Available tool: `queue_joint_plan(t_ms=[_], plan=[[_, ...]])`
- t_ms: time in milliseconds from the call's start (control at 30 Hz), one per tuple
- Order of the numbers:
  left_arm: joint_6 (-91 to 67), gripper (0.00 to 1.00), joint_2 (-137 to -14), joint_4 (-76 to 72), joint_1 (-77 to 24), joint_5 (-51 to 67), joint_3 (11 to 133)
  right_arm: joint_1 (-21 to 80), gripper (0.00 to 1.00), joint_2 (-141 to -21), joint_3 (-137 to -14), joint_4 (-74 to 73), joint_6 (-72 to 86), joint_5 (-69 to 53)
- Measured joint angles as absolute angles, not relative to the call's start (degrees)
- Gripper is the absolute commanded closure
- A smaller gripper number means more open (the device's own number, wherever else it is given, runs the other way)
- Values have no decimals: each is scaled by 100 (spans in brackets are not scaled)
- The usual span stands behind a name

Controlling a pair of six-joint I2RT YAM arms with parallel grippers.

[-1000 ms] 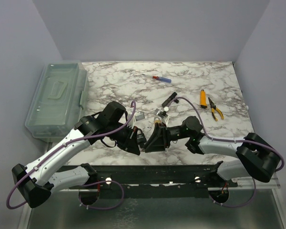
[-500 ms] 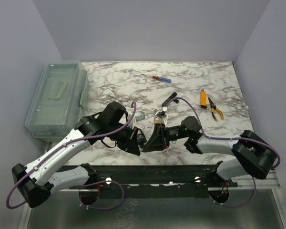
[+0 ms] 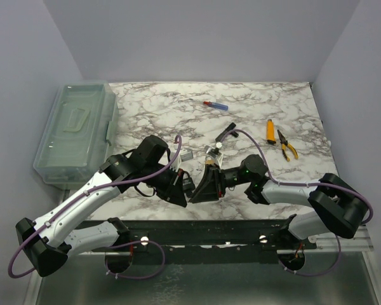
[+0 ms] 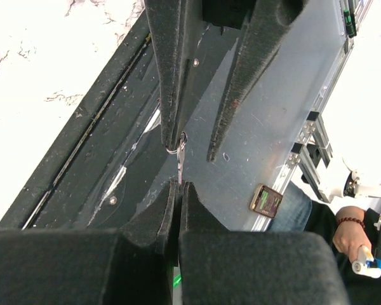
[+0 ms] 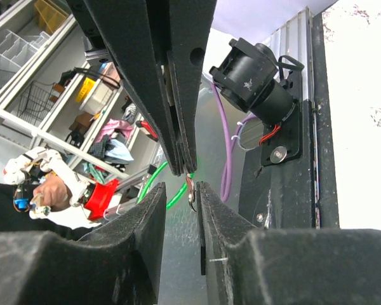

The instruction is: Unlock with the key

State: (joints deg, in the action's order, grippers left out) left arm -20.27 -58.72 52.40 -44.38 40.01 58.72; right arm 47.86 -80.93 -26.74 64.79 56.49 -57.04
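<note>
My left gripper [image 3: 188,189] is shut on a thin metal key [image 4: 180,166], which sticks out past its fingertips [image 4: 171,190]. The key's ring [image 4: 180,138] rests against one finger of my right gripper [image 3: 200,190]. In the right wrist view the ring [image 5: 192,192] hangs between my right fingers [image 5: 153,210], close to the right-hand one. The right jaws stand open around it. Both grippers meet tip to tip above the table's near edge. A small silver object [image 3: 211,152], perhaps the padlock, lies just behind the right gripper.
A clear plastic box [image 3: 76,130] stands at the left. A small grey piece [image 3: 187,155], a black tool [image 3: 225,132], a red and blue item [image 3: 216,105], an orange tool [image 3: 270,129] and yellow pliers [image 3: 287,145] lie on the marble table [image 3: 159,114].
My right gripper has closed slightly. The left arm has stayed still with the key.
</note>
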Motion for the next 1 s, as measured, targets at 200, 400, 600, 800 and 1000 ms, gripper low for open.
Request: queue_joint_plan(t_ms=[200, 400, 600, 800, 1000], plan=[[-2025, 100, -5872, 5238, -4438, 3970, 5872, 4788, 62, -8093, -2727, 6427, 5605, -5701], [-2027, 100, -5872, 5240, -4438, 3962, 5872, 4788, 64, -8099, -2790, 6383, 5592, -5695], [-2027, 100, -5872, 5240, -4438, 3944, 5872, 4788, 65, -8158, -2803, 6375, 5590, -5695], [-2027, 100, -5859, 5234, -4438, 3905, 5872, 4794, 63, -8200, -2803, 6383, 5590, -5695], [-2027, 100, -5854, 5151, -4438, 3889, 5872, 4845, 57, -8344, -2805, 6401, 5607, -5690]])
